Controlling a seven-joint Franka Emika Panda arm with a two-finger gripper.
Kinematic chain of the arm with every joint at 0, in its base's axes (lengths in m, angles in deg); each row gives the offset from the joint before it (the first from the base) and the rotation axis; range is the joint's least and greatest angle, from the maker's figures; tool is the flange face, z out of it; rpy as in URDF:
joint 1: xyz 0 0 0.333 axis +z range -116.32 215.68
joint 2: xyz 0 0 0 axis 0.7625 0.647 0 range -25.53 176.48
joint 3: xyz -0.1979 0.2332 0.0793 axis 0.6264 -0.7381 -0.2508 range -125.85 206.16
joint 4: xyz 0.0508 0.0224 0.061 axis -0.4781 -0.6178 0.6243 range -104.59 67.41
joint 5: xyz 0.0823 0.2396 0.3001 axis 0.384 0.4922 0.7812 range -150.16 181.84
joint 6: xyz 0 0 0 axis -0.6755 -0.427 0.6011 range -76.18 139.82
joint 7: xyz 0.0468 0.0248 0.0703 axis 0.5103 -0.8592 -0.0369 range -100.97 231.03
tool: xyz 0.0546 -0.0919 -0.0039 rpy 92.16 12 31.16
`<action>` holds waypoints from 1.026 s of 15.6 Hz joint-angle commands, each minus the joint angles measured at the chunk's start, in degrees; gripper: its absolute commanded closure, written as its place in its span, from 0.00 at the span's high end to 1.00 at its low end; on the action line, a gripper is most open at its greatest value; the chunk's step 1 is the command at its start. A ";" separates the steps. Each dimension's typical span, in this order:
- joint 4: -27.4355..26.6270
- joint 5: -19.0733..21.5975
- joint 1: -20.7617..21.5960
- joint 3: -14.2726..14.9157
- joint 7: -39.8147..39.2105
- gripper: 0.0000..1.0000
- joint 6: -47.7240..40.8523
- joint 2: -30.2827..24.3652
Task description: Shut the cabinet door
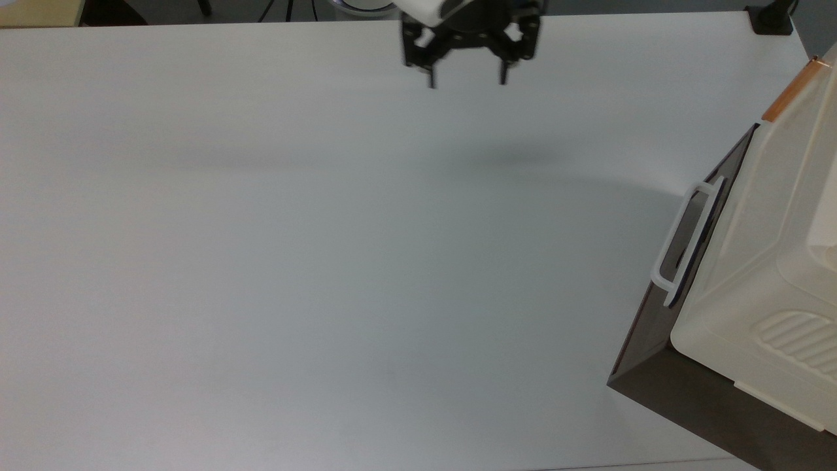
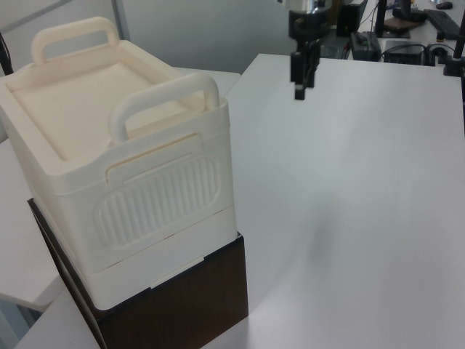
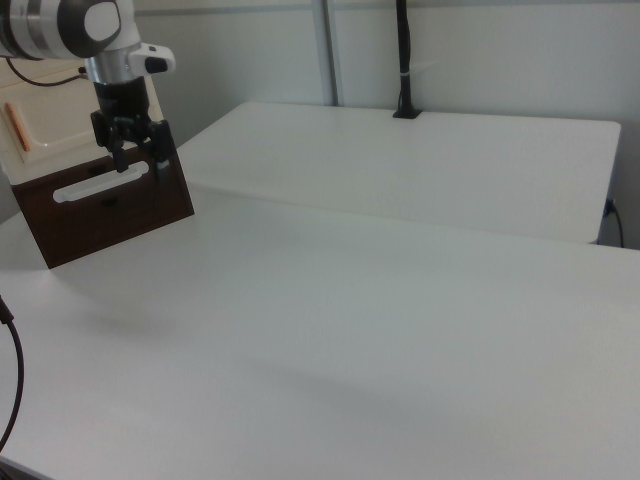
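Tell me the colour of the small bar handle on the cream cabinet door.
Copper-orange. The bar handle shows best in the top view, at the door's far end.

Words: I can read none.
Numbers: I can read none.
Labels or brands: I see none on my claw (image 1: pixel 466 83), the box (image 2: pixel 123 174) or the table (image 1: pixel 294 248).

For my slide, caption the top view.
Open gripper hovers over the table, far from the cabinet door.
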 commanded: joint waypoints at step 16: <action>-3.06 -7.71 -16.09 0.49 -6.75 1.00 -3.65 -6.02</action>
